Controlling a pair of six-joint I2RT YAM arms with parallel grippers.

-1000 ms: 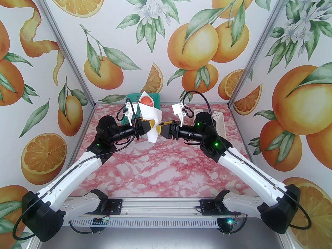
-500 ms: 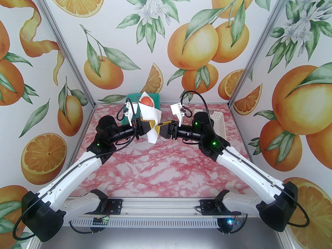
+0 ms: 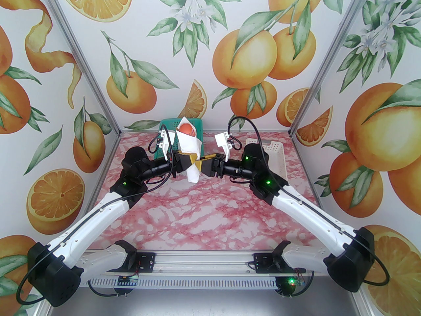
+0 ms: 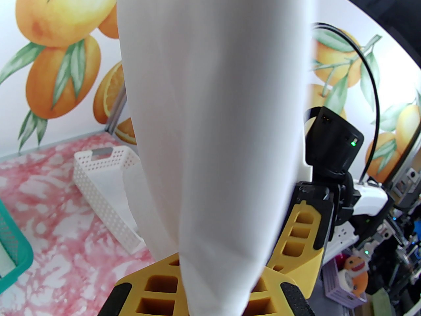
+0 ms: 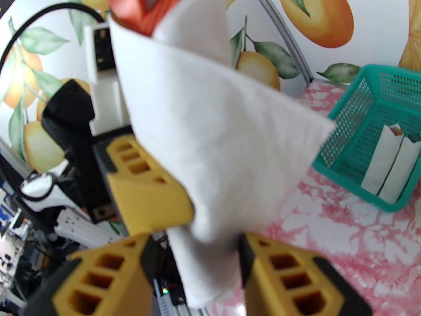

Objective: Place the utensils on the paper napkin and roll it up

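From the top camera, both arms reach in toward the middle of the pink marbled surface [image 3: 204, 216] and meet above it. The left pincer [image 3: 191, 159] is pinched on the paper napkin [image 3: 191, 143], which is rolled into a slanted white tube held clear of the surface. The tube's loose lower end hangs below the grip. The utensils [image 3: 186, 128] are inside the roll, and the orange round spoon bowl sticks out of its upper end. The right pincer [image 3: 201, 165] sits just beside the left one, at the lower part of the roll. A teal basket [image 3: 199, 123] stands behind the roll by the back wall. A white basket [image 3: 273, 146] stands to the right, behind the right arm.

In the left wrist view, the white roll rises from between the left pincer's yellow fingers, which press on it from both sides. One yellow finger of the right pincer shows close against the roll's right edge. The white basket lies on the surface beyond, and a corner of the teal basket shows at the left edge.

In the right wrist view, the right pincer's fingers [image 5: 289, 275] are spread on either side of the roll's lower end. One finger is close against the paper and a dark gap shows on the other side. Higher up, a yellow finger of the left pincer presses on the roll. Orange utensil ends poke out at the top. Two white wrapped bundles [image 5: 388, 163] stand in the teal basket.
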